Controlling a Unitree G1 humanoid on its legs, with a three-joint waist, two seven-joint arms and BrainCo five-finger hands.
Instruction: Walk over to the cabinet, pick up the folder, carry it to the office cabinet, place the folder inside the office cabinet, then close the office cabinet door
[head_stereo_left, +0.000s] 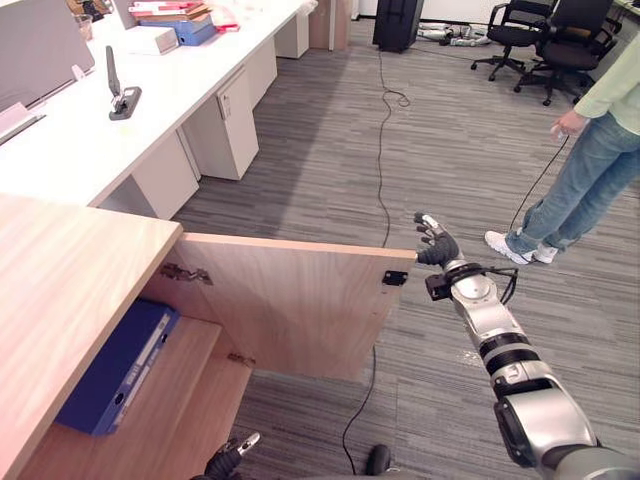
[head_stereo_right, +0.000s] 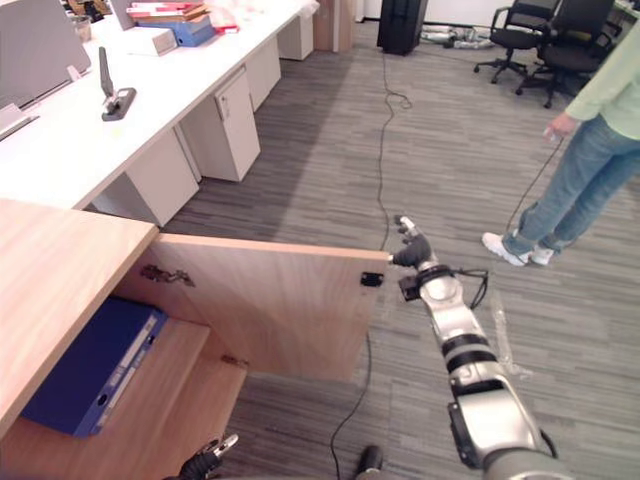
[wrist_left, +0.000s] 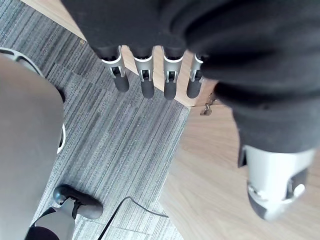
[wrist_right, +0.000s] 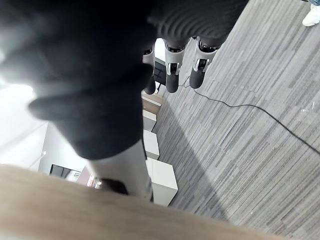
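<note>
The blue folder lies flat on the shelf inside the wooden office cabinet. The cabinet door stands swung out wide over the carpet. My right hand is at the door's free edge, just past the black latch, fingers straight and holding nothing; its thumb lies along the wooden edge. My left hand hangs low in front of the cabinet, open and empty, its fingers over the carpet beside the door.
A long white desk with drawer units runs along the left. A person in jeans stands at the right. Black office chairs stand at the far right. Grey carpet lies between the door and the person.
</note>
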